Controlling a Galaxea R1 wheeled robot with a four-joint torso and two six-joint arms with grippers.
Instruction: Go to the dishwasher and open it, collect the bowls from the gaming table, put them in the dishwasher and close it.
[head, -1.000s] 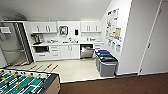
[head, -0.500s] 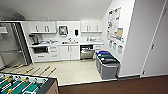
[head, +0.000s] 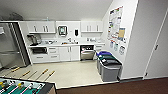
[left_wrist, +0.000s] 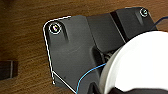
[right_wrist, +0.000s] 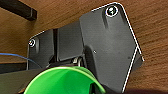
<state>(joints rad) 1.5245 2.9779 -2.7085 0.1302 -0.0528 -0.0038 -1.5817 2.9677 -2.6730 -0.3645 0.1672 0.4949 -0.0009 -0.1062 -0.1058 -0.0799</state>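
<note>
White bowl (left_wrist: 140, 65) cut off at left wrist, green bowl (right_wrist: 62, 81) at right, gripper states untellable, dishwasher (head: 87, 52) blurred.

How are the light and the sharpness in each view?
Head view: bright even room light, soft throughout, straight walls bowed by the wide lens; the dishwasher front shines faintly. Left wrist view: white bowl looms close and blurred. Right wrist view: green bowl likewise; wood floor grain is clearer.

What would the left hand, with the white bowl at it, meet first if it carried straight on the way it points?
Judging by the left wrist view, my own dark grey base: it lies behind the white bowl with nothing visible between. How far off it is cannot be told.
</note>
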